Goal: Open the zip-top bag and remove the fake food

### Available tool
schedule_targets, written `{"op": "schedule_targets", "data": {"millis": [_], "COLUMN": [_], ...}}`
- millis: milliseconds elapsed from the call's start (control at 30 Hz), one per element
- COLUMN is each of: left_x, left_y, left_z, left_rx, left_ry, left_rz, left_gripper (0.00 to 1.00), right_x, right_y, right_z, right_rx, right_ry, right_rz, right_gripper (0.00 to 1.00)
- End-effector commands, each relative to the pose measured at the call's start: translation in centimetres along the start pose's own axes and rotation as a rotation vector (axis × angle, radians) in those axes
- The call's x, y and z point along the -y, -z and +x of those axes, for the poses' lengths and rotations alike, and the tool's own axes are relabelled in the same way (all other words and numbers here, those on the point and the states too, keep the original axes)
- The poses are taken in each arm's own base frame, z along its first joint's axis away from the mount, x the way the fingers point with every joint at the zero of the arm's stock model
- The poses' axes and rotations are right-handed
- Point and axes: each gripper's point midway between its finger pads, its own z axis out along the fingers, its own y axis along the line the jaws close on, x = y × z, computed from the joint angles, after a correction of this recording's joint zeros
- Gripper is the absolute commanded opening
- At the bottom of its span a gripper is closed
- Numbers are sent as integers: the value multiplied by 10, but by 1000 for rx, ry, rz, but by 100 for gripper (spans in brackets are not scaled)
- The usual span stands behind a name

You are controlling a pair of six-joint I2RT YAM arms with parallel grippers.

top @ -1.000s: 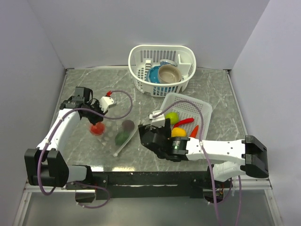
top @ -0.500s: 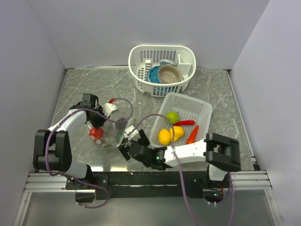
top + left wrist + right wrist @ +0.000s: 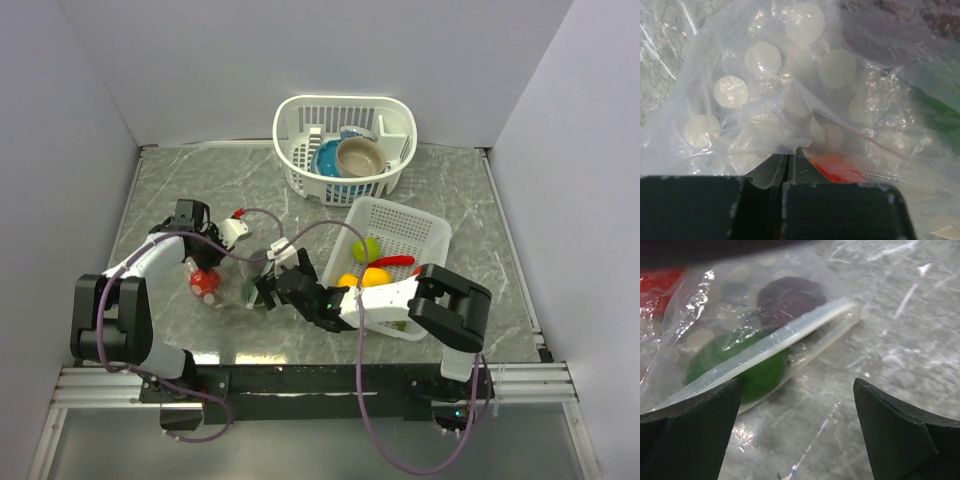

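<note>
Left jaws clamped shut on zip-top bag (image 3: pixel 770 75) film, toward near-left corner of counter (image 3: pixel 180 180); right jaws spread wide at zip edge. Inside, fake food (image 3: pixel 765 377) blurred: green, dark, red.

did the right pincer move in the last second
Yes. The right pincer has swung left, from the flat basket to the bag.

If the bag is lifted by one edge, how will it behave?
Probably floppy: the bag creases where the left fingers pinch it. The round green fruit inside may roll to the low end. The bag's glossy film may slip.
</note>
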Motion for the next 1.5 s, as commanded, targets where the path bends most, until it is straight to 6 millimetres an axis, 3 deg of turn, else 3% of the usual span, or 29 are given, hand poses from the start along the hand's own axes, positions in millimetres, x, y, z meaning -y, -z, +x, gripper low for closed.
{"op": "schedule_targets", "data": {"millis": [0, 167, 500, 667, 1000, 1200, 1367, 1433, 1467], "left_x": [-3, -2, 0, 7, 30, 50, 66, 66, 66], "left_y": [-1, 3, 1, 0, 10, 15, 16, 17, 17], "left_z": [-5, -10, -8, -12, -16, -25, -31, -31, -31], "left_rx": [2, 18, 8, 22, 45, 84, 101, 103, 102], "left_ry": [-19, -8, 3, 25, 41, 66, 88, 90, 87], "left_rz": [9, 21, 29, 65, 158, 263, 347, 349, 345], "left_gripper": [1, 1, 1, 1, 1, 1, 1, 1, 1], "right_x": [-31, -49, -89, -104, -103, -118, -120, -118, -116], "right_y": [-12, -16, -9, -23, -48, -56, -52, -50, -49], "right_z": [-17, -14, -34, -24, 8, -5, -8, -5, -5], "right_rx": [36, 28, 113, 71, 3, 24, 28, 19, 16], "right_ry": [0, -13, -41, -29, -8, -34, -26, -27, -30], "right_rz": [-107, -177, -343, -378, -340, -370, -388, -393, -392], "right_gripper": [100, 100, 100, 100, 100, 100, 100, 95, 87]}}
